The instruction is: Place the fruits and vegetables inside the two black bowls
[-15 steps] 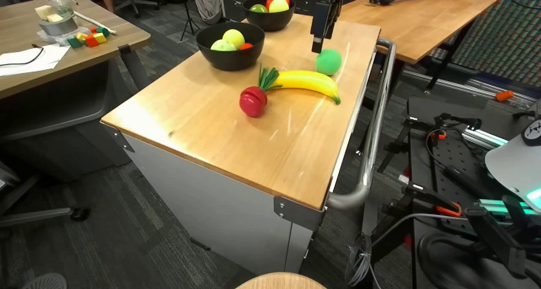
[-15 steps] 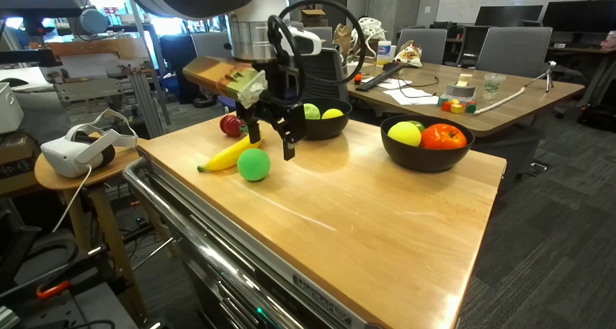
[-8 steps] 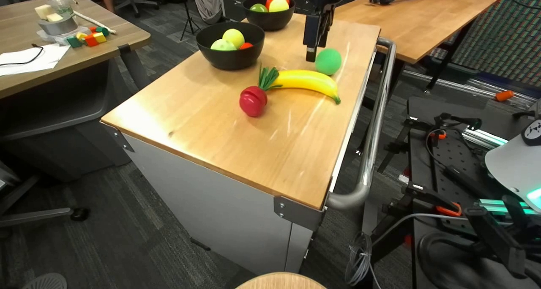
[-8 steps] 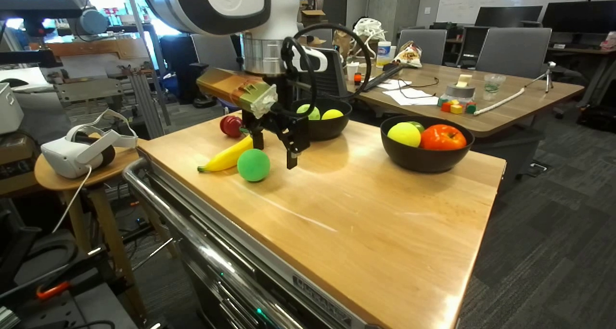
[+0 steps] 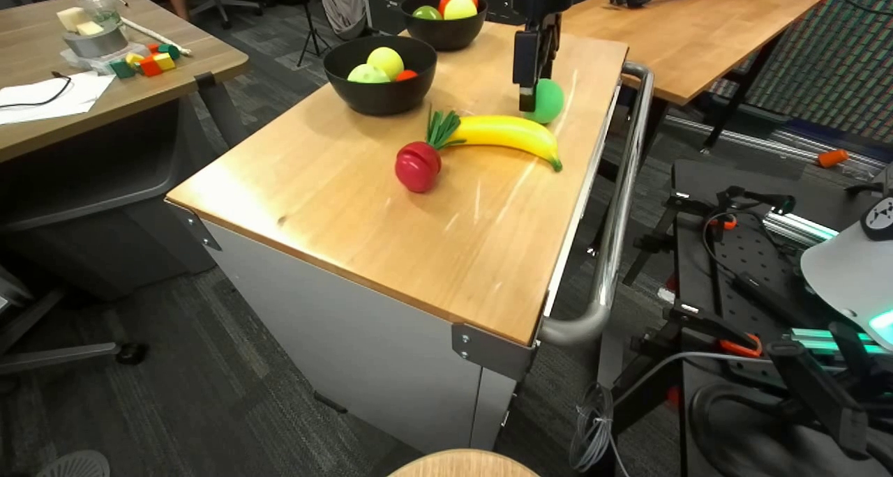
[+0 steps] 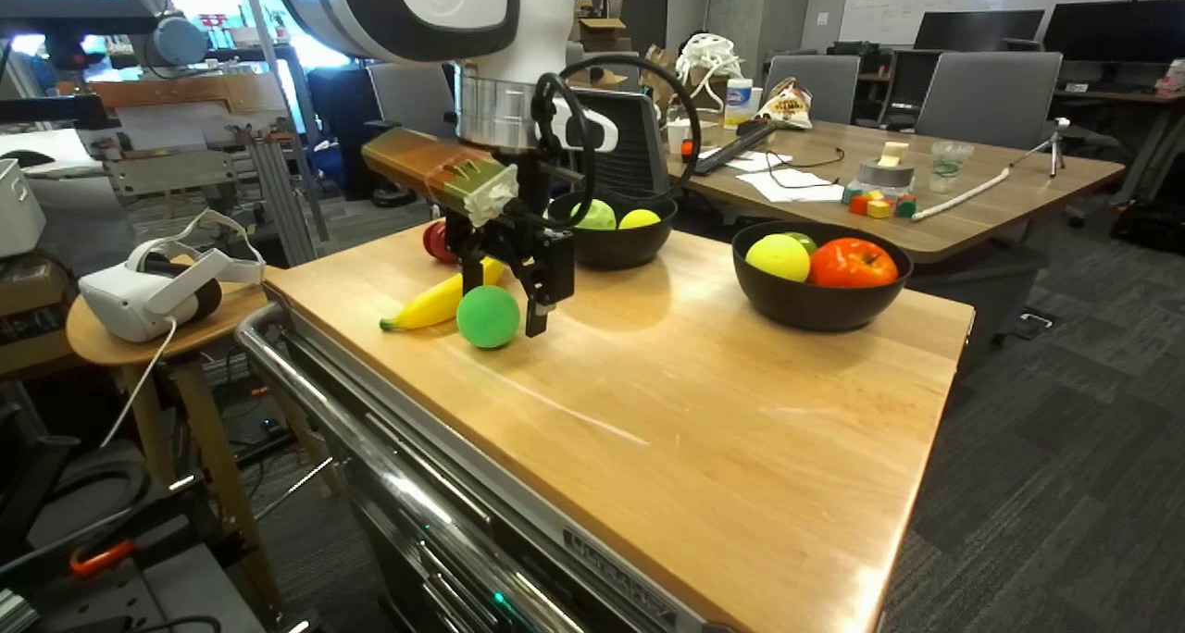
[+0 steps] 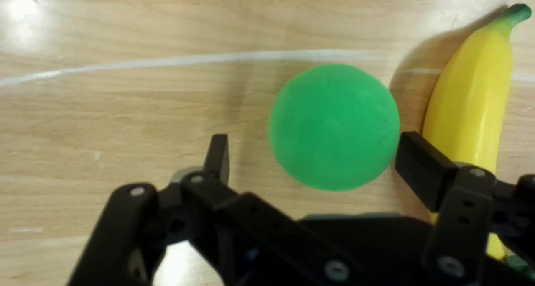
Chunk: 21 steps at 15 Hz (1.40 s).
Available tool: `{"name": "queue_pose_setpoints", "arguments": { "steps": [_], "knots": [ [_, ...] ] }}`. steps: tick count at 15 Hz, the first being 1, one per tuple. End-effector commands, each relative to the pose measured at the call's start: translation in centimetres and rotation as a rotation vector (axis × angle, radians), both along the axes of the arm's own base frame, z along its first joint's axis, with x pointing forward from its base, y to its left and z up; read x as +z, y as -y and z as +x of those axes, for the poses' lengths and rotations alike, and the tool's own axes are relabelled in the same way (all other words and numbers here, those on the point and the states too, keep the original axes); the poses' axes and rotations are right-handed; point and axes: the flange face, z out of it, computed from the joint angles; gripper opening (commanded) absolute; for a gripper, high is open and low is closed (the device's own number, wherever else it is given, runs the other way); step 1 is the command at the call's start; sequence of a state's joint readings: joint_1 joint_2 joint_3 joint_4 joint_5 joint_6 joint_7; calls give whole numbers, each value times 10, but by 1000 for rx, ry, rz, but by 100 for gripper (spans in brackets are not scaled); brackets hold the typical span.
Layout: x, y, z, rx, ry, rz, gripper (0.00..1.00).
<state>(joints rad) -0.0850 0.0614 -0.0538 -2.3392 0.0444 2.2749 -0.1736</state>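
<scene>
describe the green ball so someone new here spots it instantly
Find the wooden worktop with a metal rail along one side. Near that rail, next to the open gripper, sits the ball. It is plain green and round, unlike the long yellow banana beside it or the leafy-topped red radish.

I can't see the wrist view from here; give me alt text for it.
A green ball sits on the wood top, partly between the jaws of the open gripper, closer to the jaw at picture right; contact is unclear. A banana lies at picture right, partly hidden by the gripper.
</scene>
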Motion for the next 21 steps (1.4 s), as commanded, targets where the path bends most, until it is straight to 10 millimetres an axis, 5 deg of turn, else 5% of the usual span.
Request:
{"name": "queue_pose_setpoints", "arguments": {
  "steps": [1,2,7,10,14,17,21],
  "knots": [
    [3,-4,-1,8,-24,27,75],
    [2,-3,-2,9,-27,25,75],
    [12,4,11,16,-11,5,36],
    [61,24,52,3,107,-42,31],
    [127,23,122,37,318,-99,31],
    [125,2,164,54,296,-30,31],
    [91,-19,202,106,180,22,31]
  ]
}}
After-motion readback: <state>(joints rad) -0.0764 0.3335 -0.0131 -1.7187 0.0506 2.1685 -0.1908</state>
